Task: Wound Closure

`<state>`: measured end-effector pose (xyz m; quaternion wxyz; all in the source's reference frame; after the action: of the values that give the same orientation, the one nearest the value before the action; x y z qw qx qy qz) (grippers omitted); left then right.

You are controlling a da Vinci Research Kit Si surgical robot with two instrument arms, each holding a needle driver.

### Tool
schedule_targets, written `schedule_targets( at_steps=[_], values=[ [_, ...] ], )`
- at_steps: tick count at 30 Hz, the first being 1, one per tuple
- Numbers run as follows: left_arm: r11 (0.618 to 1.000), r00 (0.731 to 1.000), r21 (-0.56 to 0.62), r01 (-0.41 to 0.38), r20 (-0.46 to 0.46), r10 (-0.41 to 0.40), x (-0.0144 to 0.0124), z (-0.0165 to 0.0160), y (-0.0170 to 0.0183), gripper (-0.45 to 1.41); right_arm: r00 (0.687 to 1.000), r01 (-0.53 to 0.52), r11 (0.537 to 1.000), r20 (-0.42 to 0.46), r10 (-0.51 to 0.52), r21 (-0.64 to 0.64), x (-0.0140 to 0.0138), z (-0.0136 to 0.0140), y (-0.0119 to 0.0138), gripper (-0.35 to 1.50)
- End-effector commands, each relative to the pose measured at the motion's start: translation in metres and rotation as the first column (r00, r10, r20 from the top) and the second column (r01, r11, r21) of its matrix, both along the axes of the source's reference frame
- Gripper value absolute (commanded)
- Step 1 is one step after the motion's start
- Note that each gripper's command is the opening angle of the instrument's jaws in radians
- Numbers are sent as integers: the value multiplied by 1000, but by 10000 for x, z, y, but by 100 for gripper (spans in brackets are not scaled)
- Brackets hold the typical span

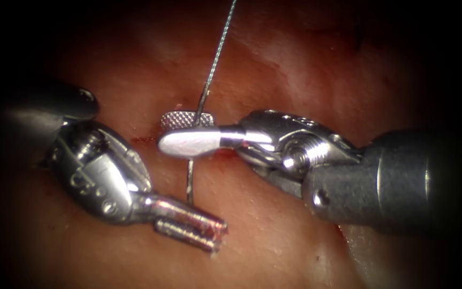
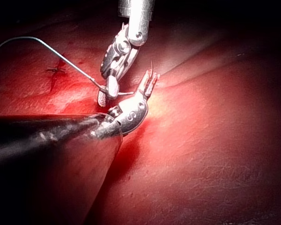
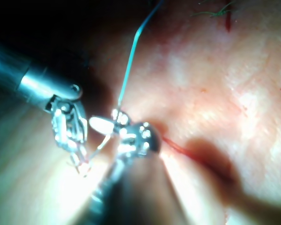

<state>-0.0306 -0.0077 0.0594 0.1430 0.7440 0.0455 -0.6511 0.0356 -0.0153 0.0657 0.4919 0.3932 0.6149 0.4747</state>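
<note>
Right tool has its open jaws around the needle over the cut; left tool holds the needle.

The right tool point(image 1: 185, 132) has its jaws open around the needle point(image 1: 190, 182) near its thread end, just above the cut point(image 1: 144, 140). The thread point(image 1: 217, 56) runs up and away from there. Below the cut, the left tool point(image 1: 191, 225) has its jaws closed on the needle near its tip. The needle looks clear of the tissue point(image 1: 274, 241), so this bite seems unplaced. The left wrist view shows an earlier stitch point(image 2: 56, 70) farther along.

Bright central light glares off the right end effector point(image 1: 185, 134), edges fall dark, shadows lie beneath the shafts.
</note>
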Motion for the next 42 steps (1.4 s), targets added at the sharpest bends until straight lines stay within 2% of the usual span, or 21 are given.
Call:
schedule_targets(
  at_steps=[1, 3, 10, 11, 14, 16, 18, 21, 28, 33, 34, 36, 39, 40, 41, 42],
  values=[
    [1000, 1000, -7, 0, 3, 0, -5, 6, -1, -45, 1000, 2, 1000, -1, -2, -1, 7, 4, -2, -13],
    [1000, 1000, -6, 0, 3, 0, -5, 5, -1, -45, 1000, 3, 1000, -2, -3, -1, 6, 5, -2, -35],
    [1000, 1000, -5, -1, 4, 1, -4, 4, 0, -45, 999, 31, 1000, -25, -31, -6, 4, 5, -4, -35],
    [998, 1000, 58, 16, -28, -14, -4, 4, 2, -45, 998, 44, 999, -33, -44, -6, 3, 6, -4, -35],
    [985, 996, 164, 54, -78, -41, -3, 1, 10, 36, 999, 44, 999, -33, -44, -5, 1, 8, -3, -35],
    [978, 994, 195, 68, -94, -50, -1, -1, 15, 66, 999, 39, 999, -30, -39, -4, -2, 10, -2, -35],
    [972, 993, 221, 75, -104, -53, 3, -5, 18, 83, 999, 27, 999, -23, -27, -20, -8, 13, 0, -35],
    [970, 993, 233, 74, -107, -50, 9, -7, 17, 88, 1000, 11, 997, 0, -11, -80, -16, 17, 4, -35],
    [963, 991, 259, 78, -123, -48, 21, -8, 15, 86, 998, -6, 982, 61, 18, -191, -38, 25, 12, -35],
    [934, 976, 331, 136, -208, -69, 35, -9, 13, 61, 993, 1, 954, 115, 35, -299, -44, 21, 13, -35],
    [920, 962, 351, 176, -258, -85, 39, -9, 13, 42, 991, -11, 955, 124, 50, -296, -44, 19, 13, -35],
    [886, 925, 396, 242, -370, -87, 43, -7, 14, 24, 989, -26, 956, 134, 68, -292, -43, 17, 14, -35],
    [858, 870, 408, 311, -486, -84, 43, 0, 17, 19, 985, -29, 942, 148, 83, -335, -44, 18, 16, -35],
    [852, 842, 398, 341, -532, -89, 44, 5, 18, 19, 980, -39, 924, 165, 110, -382, -44, 20, 19, -35],
    [850, 831, 390, 354, -548, -95, 45, 8, 18, 17, 978, -37, 912, 171, 116, -408, -44, 21, 20, -35],
    [839, 808, 381, 387, -578, -110, 46, 15, 18, 12, 975, -43, 887, 174, 138, -460, -44, 23, 25, -35]
  ],
)
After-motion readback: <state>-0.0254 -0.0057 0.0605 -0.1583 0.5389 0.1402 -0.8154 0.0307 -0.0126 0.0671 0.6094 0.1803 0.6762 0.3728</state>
